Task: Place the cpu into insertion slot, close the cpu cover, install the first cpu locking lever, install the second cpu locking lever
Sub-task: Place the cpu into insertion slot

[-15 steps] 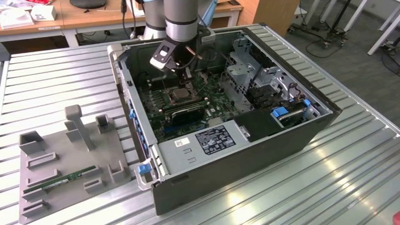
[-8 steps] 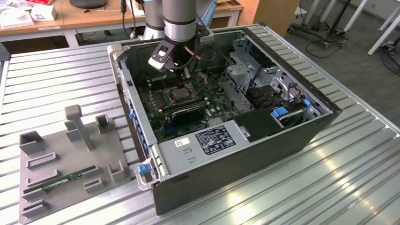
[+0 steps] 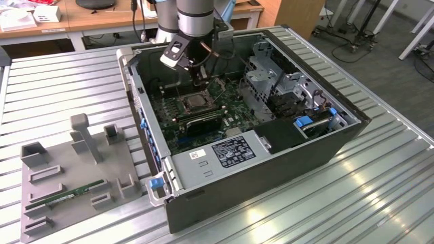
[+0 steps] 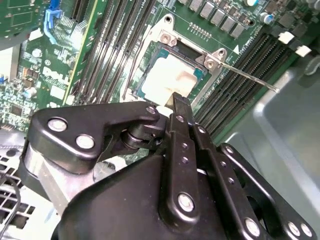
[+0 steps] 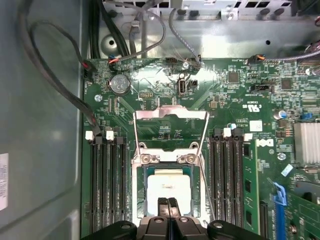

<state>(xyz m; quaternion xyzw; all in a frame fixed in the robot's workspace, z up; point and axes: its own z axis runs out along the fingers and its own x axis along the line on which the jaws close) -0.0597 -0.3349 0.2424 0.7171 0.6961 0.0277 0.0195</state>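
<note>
Tool (image 5: 168,201), pinched closed, sits over socketed cpu (image 5: 167,182); cpu cover (image 5: 171,115) stands open.

Robotics lab in office; wooden desks (image 3: 101,18); grey carpet (image 3: 376,68); ribbed metal workbench (image 3: 61,81)

Bright light, glare on cpu (image 4: 169,79)

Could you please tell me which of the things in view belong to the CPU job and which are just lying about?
Belonging to the job:
cpu, lying in the socket
cpu cover, swung open
locking lever
gripper, close over the cpu

Just lying about:
green memory stick on the grey holder
coin battery
</note>
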